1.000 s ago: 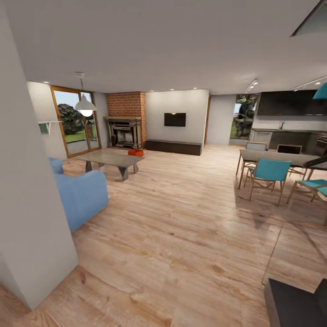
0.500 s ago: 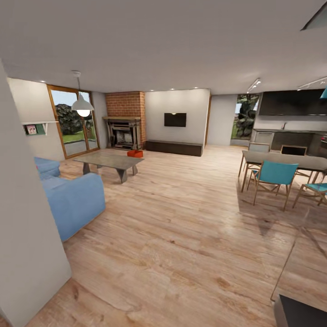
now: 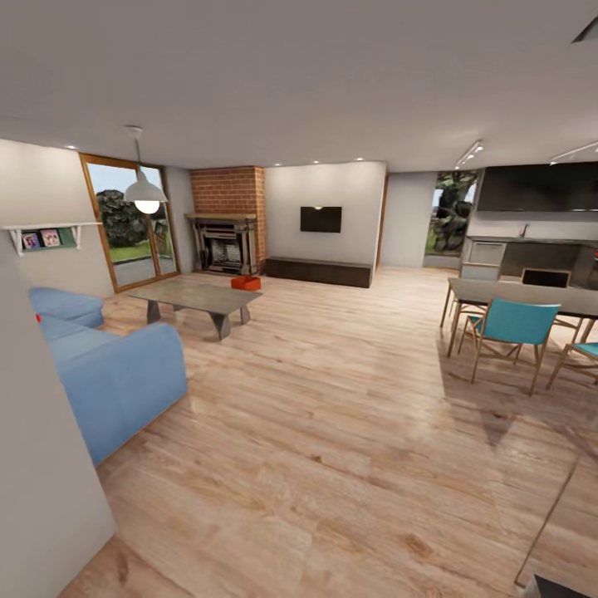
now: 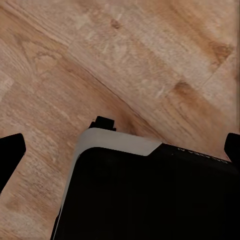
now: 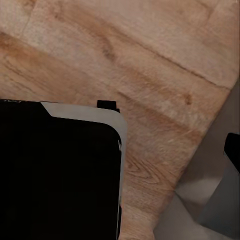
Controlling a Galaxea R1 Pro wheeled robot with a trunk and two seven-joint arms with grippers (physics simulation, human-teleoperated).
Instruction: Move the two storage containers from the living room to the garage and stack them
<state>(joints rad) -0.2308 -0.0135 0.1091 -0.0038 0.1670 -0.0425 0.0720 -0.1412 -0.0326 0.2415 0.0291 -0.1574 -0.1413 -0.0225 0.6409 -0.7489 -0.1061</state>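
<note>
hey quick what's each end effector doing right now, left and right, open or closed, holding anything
Left end effector: open, fingertips wide apart, holding nothing, above the wood-plank floor.
Right end effector: cannot tell; one dark fingertip shows, nothing seen held.

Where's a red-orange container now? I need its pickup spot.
Head view: a storage container sits at the coffee table's far end, before the brick fireplace.
</note>
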